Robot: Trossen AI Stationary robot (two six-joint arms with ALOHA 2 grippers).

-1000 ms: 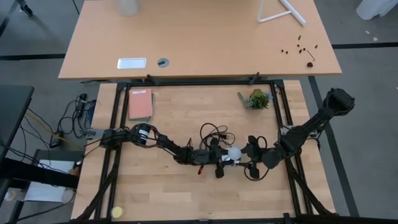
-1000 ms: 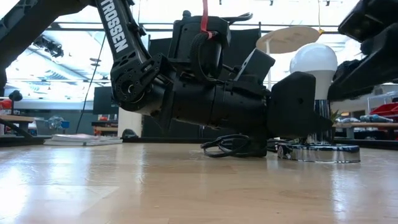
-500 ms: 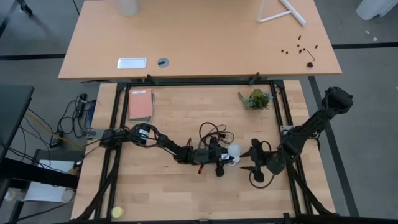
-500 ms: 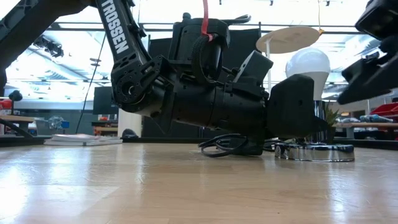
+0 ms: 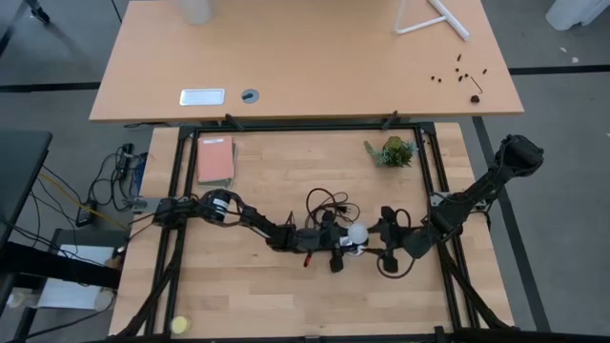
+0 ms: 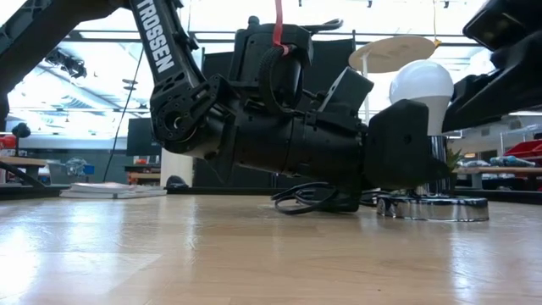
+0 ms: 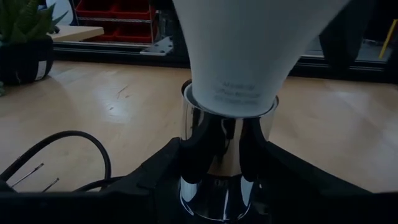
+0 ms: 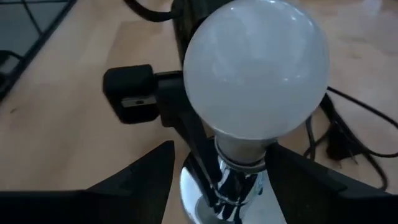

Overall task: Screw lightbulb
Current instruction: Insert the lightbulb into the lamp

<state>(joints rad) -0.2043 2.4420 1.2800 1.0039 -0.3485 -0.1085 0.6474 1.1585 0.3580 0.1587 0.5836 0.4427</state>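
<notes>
Lightbulb (image 6: 422,85): stands upright in the shiny socket (image 6: 434,206) on the table (image 5: 286,295).
Left jaws (image 7: 217,168): pinching the socket's shiny neck.
Right jaws (image 8: 217,180): spread around the lightbulb's base.

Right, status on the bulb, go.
Left hand clamped on socket neck. Right hand open, straddling the lightbulb. Bulb upright in socket. Black cord beside base, not blocking.

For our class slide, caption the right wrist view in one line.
White lightbulb standing in its shiny socket, steadied by the left gripper.
</notes>
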